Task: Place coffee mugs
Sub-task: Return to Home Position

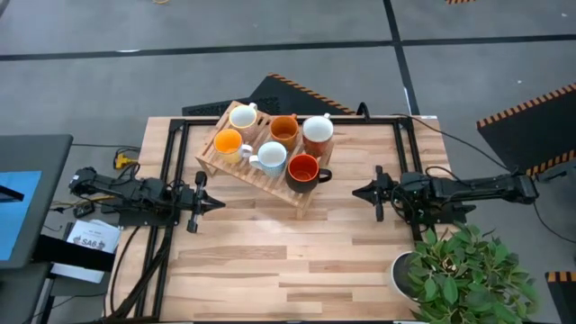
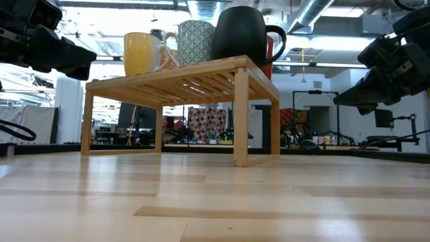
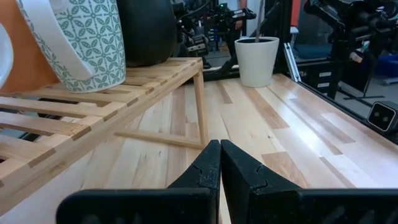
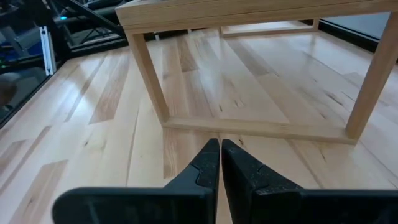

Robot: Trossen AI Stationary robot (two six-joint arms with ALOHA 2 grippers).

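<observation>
Six mugs stand on their bases on a slatted wooden rack (image 1: 261, 171) at the table's far middle: cream-white (image 1: 243, 116), brownish-orange (image 1: 283, 130), terracotta with white inside (image 1: 317, 132), orange-yellow (image 1: 228, 142), pale blue-grey (image 1: 271, 157) and dark with red inside (image 1: 303, 168). In the low view the yellow mug (image 2: 138, 52), the patterned blue-grey mug (image 2: 195, 42) and the dark mug (image 2: 240, 35) show on the rack top. My left gripper (image 1: 219, 204) is shut, left of the rack, above the table. My right gripper (image 1: 357, 192) is shut, right of the rack. Both hold nothing.
A white pot with a green leafy plant (image 1: 459, 270) stands at the table's near right corner; the pot (image 3: 256, 60) shows in the left wrist view. A black frame (image 1: 171, 153) runs along the table's left, far and right sides. Bare wood (image 1: 288, 261) lies near the rack.
</observation>
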